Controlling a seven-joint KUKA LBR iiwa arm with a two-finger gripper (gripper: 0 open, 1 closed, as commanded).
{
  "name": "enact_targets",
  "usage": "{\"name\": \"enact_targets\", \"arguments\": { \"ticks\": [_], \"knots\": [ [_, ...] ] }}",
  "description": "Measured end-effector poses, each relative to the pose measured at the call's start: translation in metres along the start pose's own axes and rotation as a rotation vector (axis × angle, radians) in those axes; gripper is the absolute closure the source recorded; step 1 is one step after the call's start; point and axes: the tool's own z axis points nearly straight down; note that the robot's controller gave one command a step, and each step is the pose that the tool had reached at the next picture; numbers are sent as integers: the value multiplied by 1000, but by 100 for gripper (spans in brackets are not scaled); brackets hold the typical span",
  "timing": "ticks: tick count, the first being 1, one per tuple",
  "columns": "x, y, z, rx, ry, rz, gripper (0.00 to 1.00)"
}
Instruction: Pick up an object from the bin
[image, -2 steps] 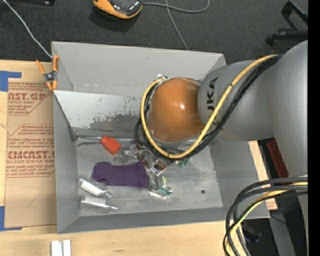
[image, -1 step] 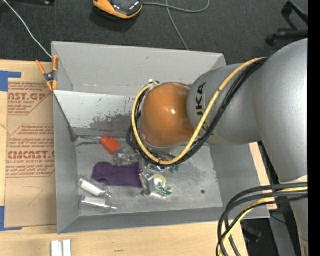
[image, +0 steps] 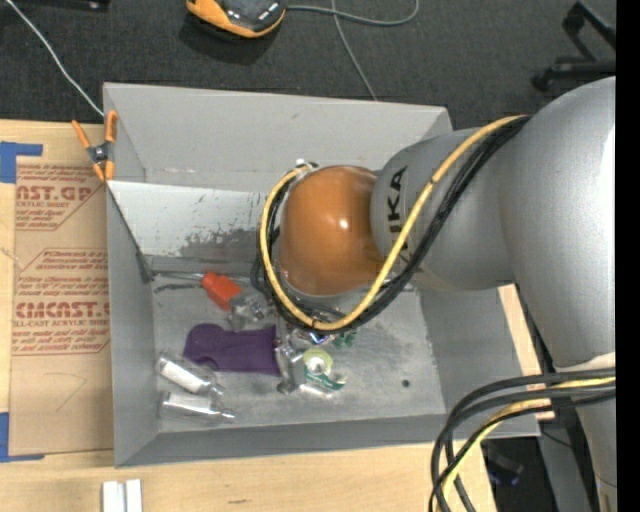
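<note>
My gripper (image: 291, 362) reaches down from under the orange dome into the middle of the bin floor. It stands at the right end of a purple soft thing (image: 228, 348) that lies flat towards the left. Right beside it, on its right, lies a small round white and green thing (image: 321, 367). An orange-handled tool (image: 220, 288) with a thin metal shaft lies just up and left of the gripper, near the foot of the bin's back wall.
Two pale tube-like things (image: 186, 375) (image: 197, 406) lie in the bin's front left corner. The arm and its cables hang over the bin's right half. Bare floor shows at the front right, with a small dark speck (image: 405, 382).
</note>
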Motion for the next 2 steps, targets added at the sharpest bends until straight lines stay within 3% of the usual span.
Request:
{"name": "enact_targets", "arguments": {
  "ticks": [1,2],
  "knots": [
    [-26,-3,34,0,-3,-97,0],
    [-19,-16,34,-1,-3,-301,100]
  ]
}}
